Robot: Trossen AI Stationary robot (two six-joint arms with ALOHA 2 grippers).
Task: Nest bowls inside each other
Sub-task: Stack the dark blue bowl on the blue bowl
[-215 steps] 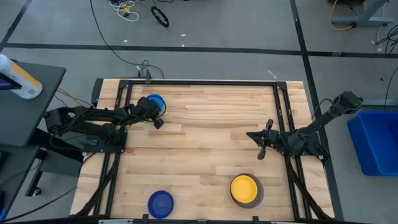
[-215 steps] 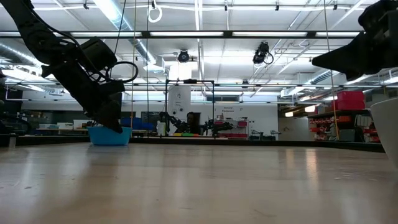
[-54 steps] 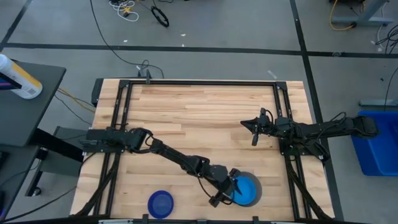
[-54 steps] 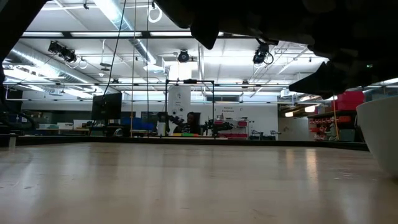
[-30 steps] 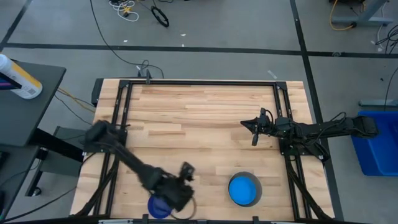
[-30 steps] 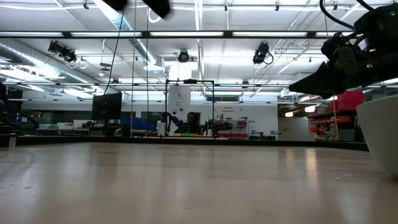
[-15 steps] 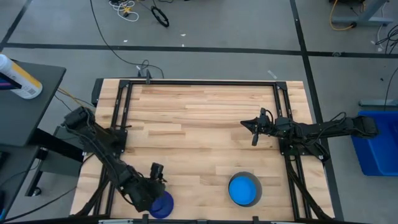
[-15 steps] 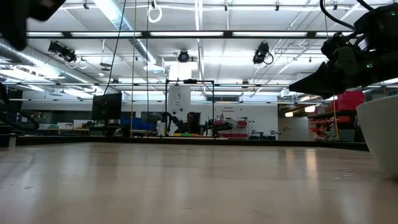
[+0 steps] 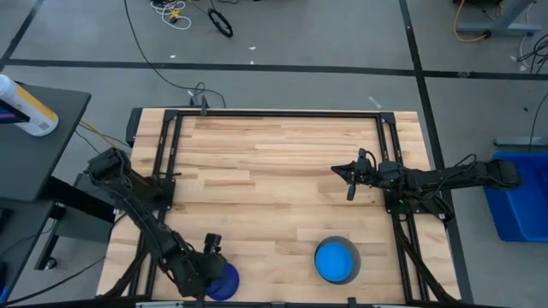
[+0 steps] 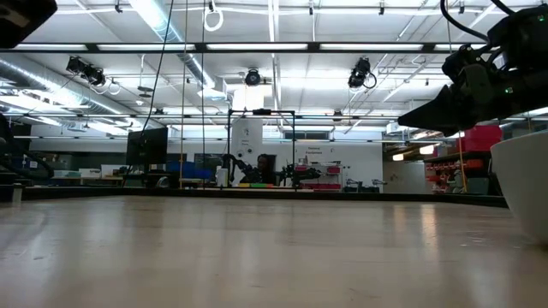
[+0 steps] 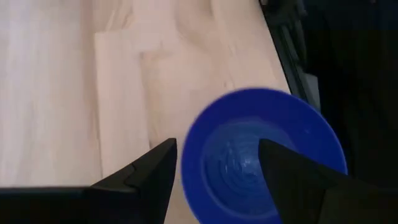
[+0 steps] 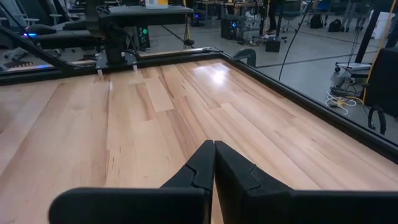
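A dark blue bowl (image 9: 226,281) stands upright on its base at the table's near edge, left of the middle; the left wrist view shows it as well (image 11: 264,155). My left gripper (image 9: 213,266) hangs open over it. In the left wrist view (image 11: 217,149) one finger lies over the bowl's hollow and the other outside its rim. A light blue bowl (image 9: 335,260) sits nested in a grey bowl (image 9: 354,272) at the near right. My right gripper (image 9: 349,183) waits shut at the table's right side.
The grey bowl's wall (image 10: 527,188) shows at the low view's right edge. A black metal frame (image 9: 274,113) runs along the far and side edges of the wooden table. Bare wood lies across the middle and far part.
My left gripper has swung toward the table's near edge and now hangs over the dark blue bowl. It has rolled at the wrist as it went and has opened. The light blue bowl has moved from the far left into the grey bowl.
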